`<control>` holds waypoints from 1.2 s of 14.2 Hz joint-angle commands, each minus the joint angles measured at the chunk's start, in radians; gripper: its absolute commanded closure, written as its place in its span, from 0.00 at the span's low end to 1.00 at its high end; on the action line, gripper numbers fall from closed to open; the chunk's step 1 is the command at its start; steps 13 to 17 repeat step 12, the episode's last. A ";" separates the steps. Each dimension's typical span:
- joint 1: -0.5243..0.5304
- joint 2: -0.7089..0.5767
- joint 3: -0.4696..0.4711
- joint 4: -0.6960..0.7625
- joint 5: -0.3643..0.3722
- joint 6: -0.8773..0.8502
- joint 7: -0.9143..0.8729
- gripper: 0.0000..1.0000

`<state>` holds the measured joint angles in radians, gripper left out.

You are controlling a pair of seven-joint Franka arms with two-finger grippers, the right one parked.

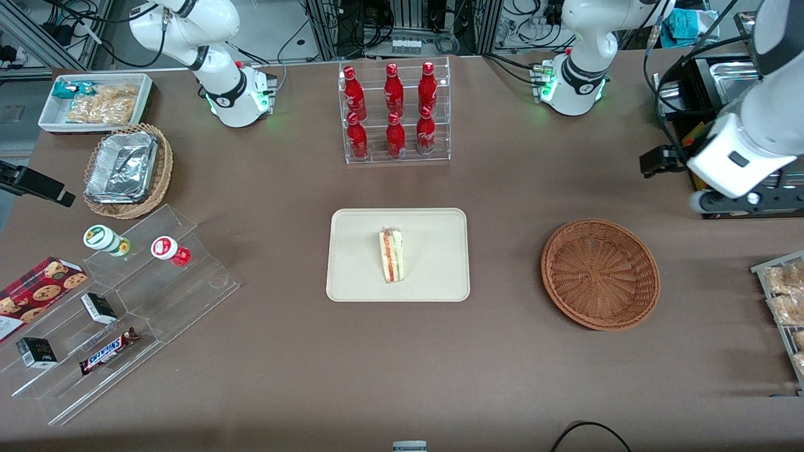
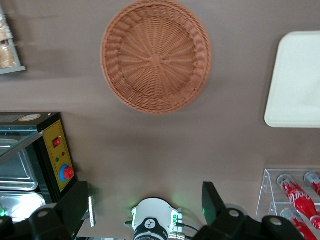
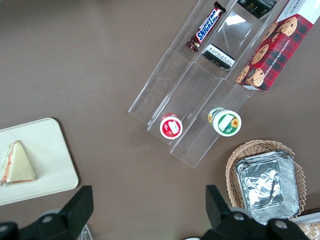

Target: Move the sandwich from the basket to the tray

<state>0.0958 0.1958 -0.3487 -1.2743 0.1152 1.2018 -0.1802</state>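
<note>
The wrapped sandwich stands on its edge near the middle of the cream tray, at the table's centre. It also shows in the right wrist view as the sandwich on the tray. The reddish-brown wicker basket stands empty beside the tray, toward the working arm's end. My gripper hangs high above the table, farther from the front camera than the basket and well apart from it. In the left wrist view the gripper is open with nothing between its fingers, and the basket and a tray edge show below.
A clear rack of red bottles stands farther back than the tray. A black appliance sits close by my gripper. Bagged snacks lie at the working arm's end. A foil-container basket, white bin and acrylic steps are toward the parked arm's end.
</note>
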 commanded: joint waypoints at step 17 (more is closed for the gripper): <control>-0.019 -0.173 -0.027 -0.163 -0.032 0.091 -0.018 0.00</control>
